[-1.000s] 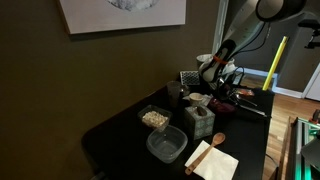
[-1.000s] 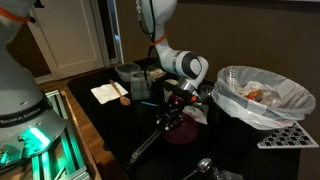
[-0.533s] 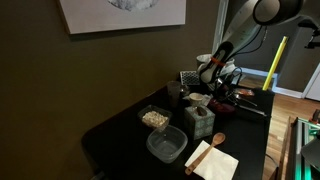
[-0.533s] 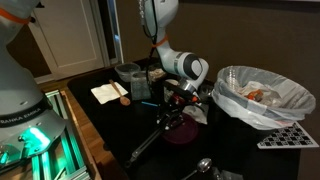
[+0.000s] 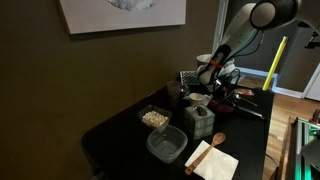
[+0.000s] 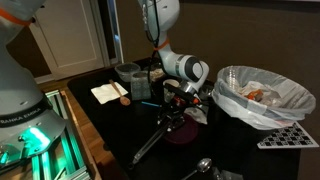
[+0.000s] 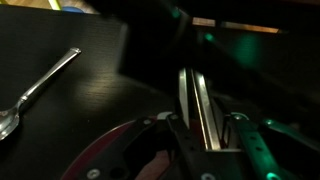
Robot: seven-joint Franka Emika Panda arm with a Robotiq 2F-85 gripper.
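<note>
My gripper (image 6: 182,101) hangs low over a dark red plate (image 6: 186,131) on the black table, and it also shows in the exterior view from the other side (image 5: 212,80). Its jaws stand on either side of metal tongs (image 6: 153,141), which slant down and rest their far end on the table. In the wrist view the shiny tongs (image 7: 198,105) run straight up between my two dark fingers (image 7: 184,140), which are opening around them. The red plate (image 7: 125,150) curves below them.
A metal spoon (image 7: 40,82) lies on the table near the plate (image 6: 200,167). A bag-lined bin of rubbish (image 6: 262,95) stands beside it. Further off are a grey cup (image 6: 128,72), a napkin with a wooden spoon (image 5: 212,158), clear containers (image 5: 167,145) and a green box (image 5: 198,118).
Hardly anything: the arm's upper links have shifted slightly, while the gripper and the tongs stay where they were.
</note>
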